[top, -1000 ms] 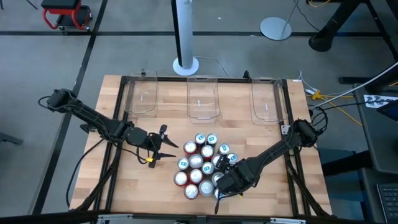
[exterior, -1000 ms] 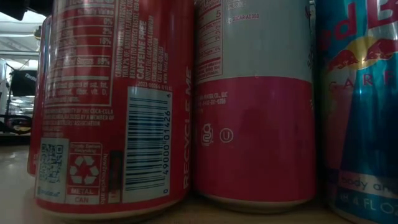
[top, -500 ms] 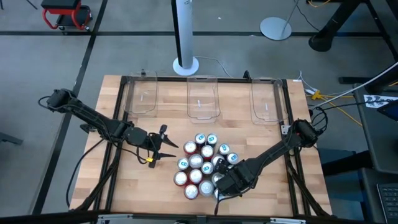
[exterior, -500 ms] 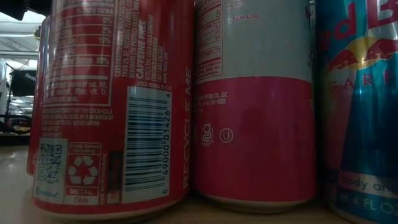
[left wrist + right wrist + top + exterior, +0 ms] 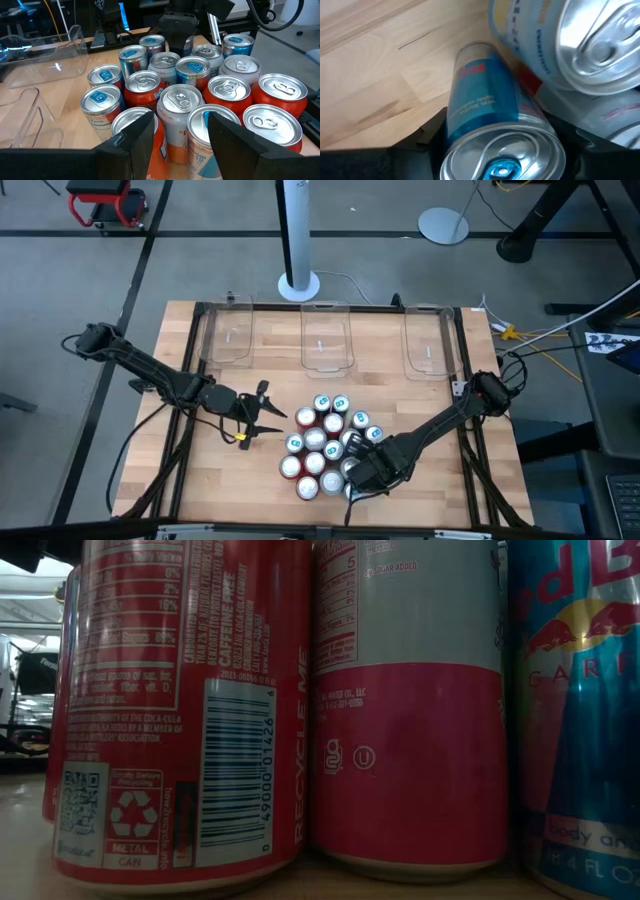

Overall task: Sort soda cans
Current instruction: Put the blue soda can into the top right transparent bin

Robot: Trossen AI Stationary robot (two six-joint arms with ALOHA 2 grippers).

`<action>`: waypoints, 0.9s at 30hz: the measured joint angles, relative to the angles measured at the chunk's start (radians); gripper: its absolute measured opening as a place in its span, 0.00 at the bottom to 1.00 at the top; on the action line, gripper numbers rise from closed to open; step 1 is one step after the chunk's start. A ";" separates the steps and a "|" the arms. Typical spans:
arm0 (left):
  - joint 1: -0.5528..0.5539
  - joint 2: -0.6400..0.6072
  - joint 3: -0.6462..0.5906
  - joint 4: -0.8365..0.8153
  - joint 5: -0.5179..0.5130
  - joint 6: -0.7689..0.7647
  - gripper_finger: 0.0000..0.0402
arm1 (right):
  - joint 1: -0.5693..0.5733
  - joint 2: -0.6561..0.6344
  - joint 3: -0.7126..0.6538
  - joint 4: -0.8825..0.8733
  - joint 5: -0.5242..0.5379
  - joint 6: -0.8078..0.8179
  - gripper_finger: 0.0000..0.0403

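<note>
Wooden table with a black frame around it; three clear bins in a row along the far edge, left, middle and right. Soda cans stand upright in a tight cluster near the middle of the table, a bit toward the near side, tops silver, bodies red, teal-blue and silver-and-red. Low view is filled by three of them close up: a red can, a silver-and-red can touching it, and a blue can at the right. Left arm reaches in from the left, left gripper just left of the cluster, not touching any can, fingers apart and holding nothing; its wrist view looks past both fingers at the can tops. Right arm comes in from the right edge, right gripper at the near-right corner of the cluster. Right wrist view shows a teal can sitting between its fingers, dark pads at both sides of the can, but cannot tell whether they are clamped on it or just around it.
</note>
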 joint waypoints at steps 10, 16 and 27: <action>0.000 0.000 0.000 0.000 0.000 0.000 0.44 | 0.016 0.000 0.113 -0.106 -0.006 0.063 0.57; 0.000 0.000 0.000 -0.001 0.000 -0.002 0.44 | 0.043 -0.002 0.165 -0.205 -0.031 0.141 0.57; 0.000 0.000 0.000 -0.001 0.000 0.007 0.44 | 0.133 -0.005 0.164 -0.328 -0.028 0.276 0.57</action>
